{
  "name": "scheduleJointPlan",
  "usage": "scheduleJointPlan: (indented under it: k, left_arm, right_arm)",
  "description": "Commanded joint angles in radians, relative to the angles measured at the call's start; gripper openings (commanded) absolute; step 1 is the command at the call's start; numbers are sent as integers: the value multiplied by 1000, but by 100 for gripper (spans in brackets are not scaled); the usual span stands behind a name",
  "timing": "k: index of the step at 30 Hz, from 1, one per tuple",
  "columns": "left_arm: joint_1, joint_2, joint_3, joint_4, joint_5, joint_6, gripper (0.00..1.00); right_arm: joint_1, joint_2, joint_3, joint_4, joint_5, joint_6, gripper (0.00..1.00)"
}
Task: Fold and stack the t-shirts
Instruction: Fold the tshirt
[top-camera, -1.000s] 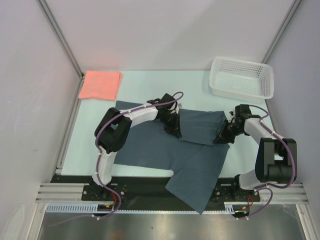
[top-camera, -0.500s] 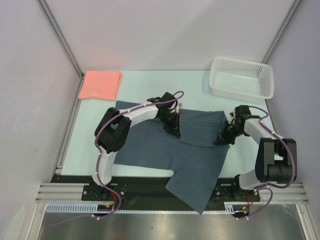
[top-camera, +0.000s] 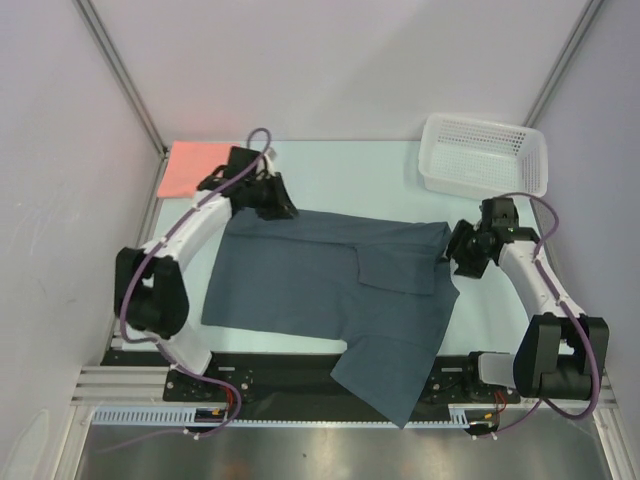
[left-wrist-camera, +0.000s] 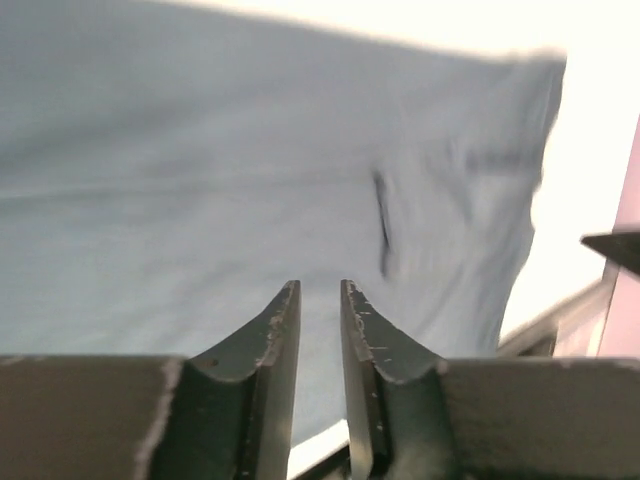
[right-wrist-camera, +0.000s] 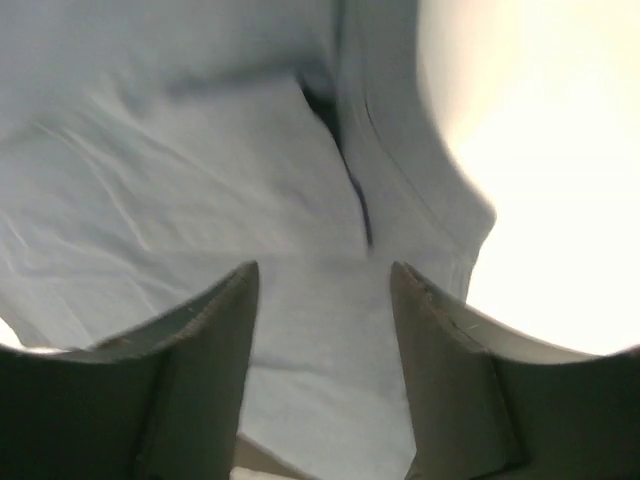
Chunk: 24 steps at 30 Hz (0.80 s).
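Note:
The dark slate t-shirt (top-camera: 310, 280) lies spread on the table, with one sleeve (top-camera: 400, 268) folded in on its right half and its lower right part (top-camera: 390, 372) hanging over the near edge. The salmon-pink t-shirt (top-camera: 195, 168) sits folded at the far left corner. My left gripper (top-camera: 283, 208) hovers at the slate shirt's far left corner, its jaws a narrow gap apart (left-wrist-camera: 320, 285) with nothing between them. At the shirt's right edge my right gripper (top-camera: 458, 250) stands open (right-wrist-camera: 323, 268) over the cloth (right-wrist-camera: 200, 180), holding nothing.
A white mesh basket (top-camera: 485, 155) stands at the far right corner of the table. Metal rails (top-camera: 130, 375) run along the table's near and left edges. Grey walls close in the sides and back.
The left arm swung from the shirt's middle to its far left corner and its jaws parted. The right gripper opened, released the cloth and drew back slightly. The folded sleeve now lies flat.

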Motion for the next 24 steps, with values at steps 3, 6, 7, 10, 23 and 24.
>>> scheduleJointPlan:
  k: [3, 6, 7, 10, 23, 24]
  left_arm:
    - [117, -100, -71, 80, -89, -55, 37]
    - [189, -65, -18, 64, -100, -11, 51]
    - [204, -53, 31, 42, -126, 5, 52]
    - [258, -16, 70, 19, -137, 48, 53]
    - [306, -86, -130, 128, -48, -11, 54]
    - [307, -87, -133, 122, -54, -6, 54]
  right_arm:
    - [-11, 19, 86, 256, 118, 10, 68]
    - [-19, 133, 132, 323, 129, -12, 78]
    - [-33, 173, 162, 317, 144, -21, 80]
    - [-57, 313, 268, 291, 124, -52, 82]
    - [-60, 487, 230, 433, 114, -52, 98]
    - [-57, 490, 221, 461, 117, -47, 92]
